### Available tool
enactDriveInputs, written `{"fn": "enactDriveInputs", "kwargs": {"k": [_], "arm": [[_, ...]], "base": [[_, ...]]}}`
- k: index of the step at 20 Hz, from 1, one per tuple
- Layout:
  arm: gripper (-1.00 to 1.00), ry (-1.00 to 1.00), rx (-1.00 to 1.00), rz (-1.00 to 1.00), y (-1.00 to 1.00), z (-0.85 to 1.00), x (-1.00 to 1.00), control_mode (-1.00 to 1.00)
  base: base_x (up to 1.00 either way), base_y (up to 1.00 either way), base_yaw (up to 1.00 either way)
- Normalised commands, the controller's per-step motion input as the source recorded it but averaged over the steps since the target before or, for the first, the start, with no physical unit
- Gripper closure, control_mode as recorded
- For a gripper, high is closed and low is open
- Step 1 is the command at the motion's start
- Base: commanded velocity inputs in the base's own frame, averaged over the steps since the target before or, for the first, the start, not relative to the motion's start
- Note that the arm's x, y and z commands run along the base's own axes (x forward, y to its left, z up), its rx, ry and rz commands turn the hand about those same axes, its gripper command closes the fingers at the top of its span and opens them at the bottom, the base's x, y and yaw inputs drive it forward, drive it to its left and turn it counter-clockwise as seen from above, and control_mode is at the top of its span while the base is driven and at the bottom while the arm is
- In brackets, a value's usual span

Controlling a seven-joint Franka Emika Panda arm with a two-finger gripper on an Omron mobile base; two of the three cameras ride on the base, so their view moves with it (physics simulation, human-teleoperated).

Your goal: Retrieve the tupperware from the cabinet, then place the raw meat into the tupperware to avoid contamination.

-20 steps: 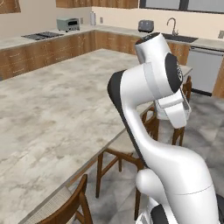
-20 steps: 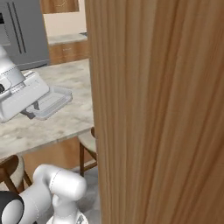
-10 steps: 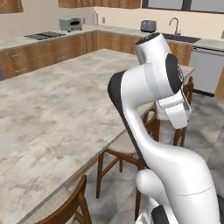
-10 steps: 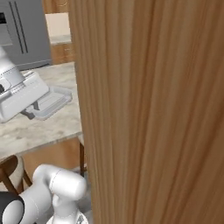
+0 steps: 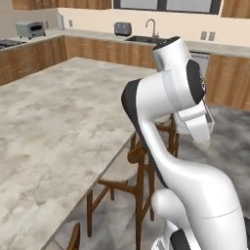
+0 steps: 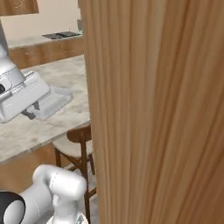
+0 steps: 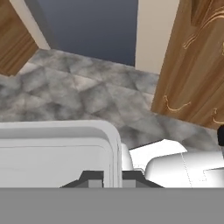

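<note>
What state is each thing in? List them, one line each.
tool: shut on the tupperware's rim.
tupperware: held in the air, roughly level, no lid, looks empty.
cabinet: carved door in sight; open or shut cannot be told.
stool: upright, tucked at the island counter's edge.
</note>
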Motion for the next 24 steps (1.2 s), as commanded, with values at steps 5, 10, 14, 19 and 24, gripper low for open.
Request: {"fn": "enactDriveInputs", "kwargs": {"k": [5, 10, 14, 19, 24], "arm": [[1.0, 0.0, 0.0, 0.0, 0.0, 0.0, 0.0, 1.0], [1.0, 0.0, 0.0, 0.0, 0.0, 0.0, 0.0, 1.0], [1.0, 0.0, 0.0, 0.0, 0.0, 0.0, 0.0, 1.0], [1.0, 0.0, 0.0, 0.0, 0.0, 0.0, 0.0, 1.0], [1.0, 0.0, 0.0, 0.0, 0.0, 0.0, 0.0, 1.0]], "base": [[0.33, 0.01, -0.38], [0.7, 0.18, -0.28], [0.54, -0.06, -0.24], [0.47, -0.71, -0.13], [0.02, -0.91, -0.06]]}}
